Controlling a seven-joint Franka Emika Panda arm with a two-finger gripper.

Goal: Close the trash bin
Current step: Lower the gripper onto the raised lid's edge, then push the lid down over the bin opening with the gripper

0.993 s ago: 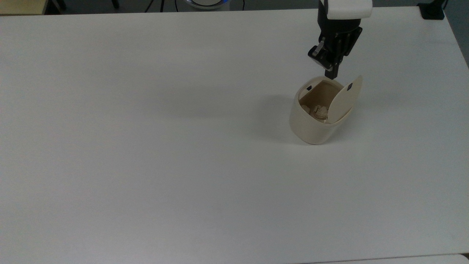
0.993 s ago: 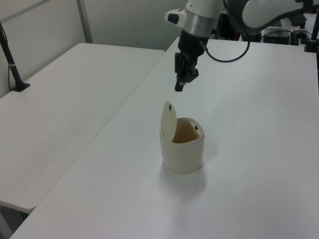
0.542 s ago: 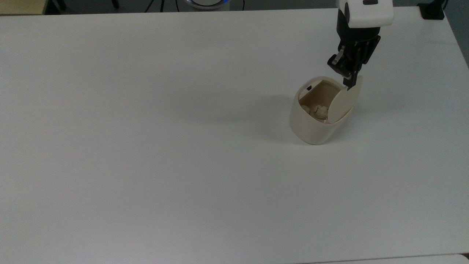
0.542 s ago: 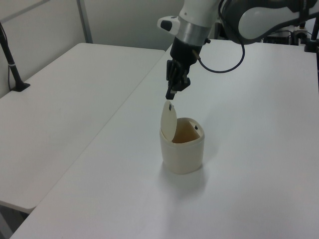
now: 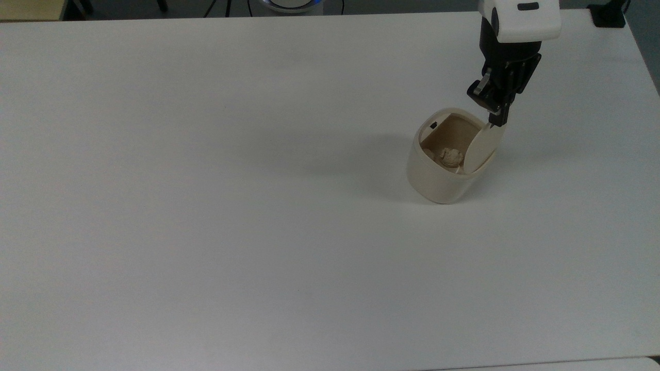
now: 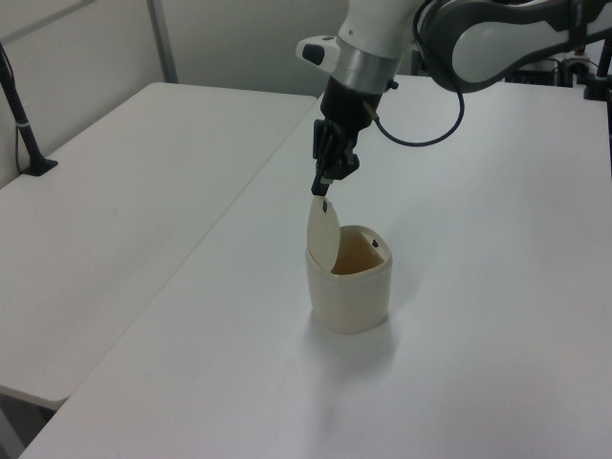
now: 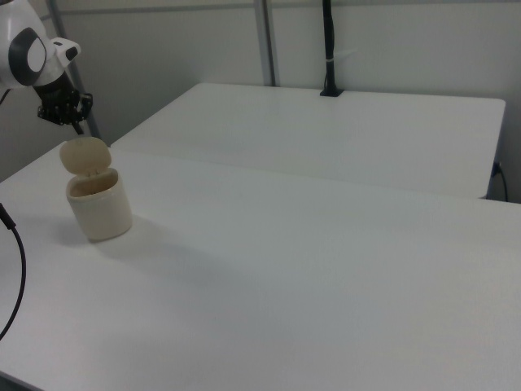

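The trash bin point(image 5: 437, 178) is a cream rounded tub standing on the white table at the top view's right. Its lid point(image 5: 480, 147) stands nearly upright on the bin's right rim, and the opening shows crumpled paper point(image 5: 449, 156) inside. My gripper point(image 5: 498, 119) hangs tips-down, shut, with its tip touching the lid's top edge. In the left view the gripper point(image 6: 322, 189) meets the top of the lid point(image 6: 323, 235) above the bin point(image 6: 351, 296). In the right view the bin point(image 7: 99, 208) sits at the far left with the gripper point(image 7: 76, 126) just over its lid point(image 7: 85, 155).
A second white table point(image 6: 115, 191) adjoins in the left view's left, with a black clamped pole point(image 6: 27, 134) on it. The right view has a black pole point(image 7: 330, 49) at the far table's back edge. A black cable point(image 7: 16, 269) hangs at the right view's left edge.
My gripper moved to the top view's right and came across from beside the bin's back rim onto the lid's top edge. The lid now leans a little further back from the opening.
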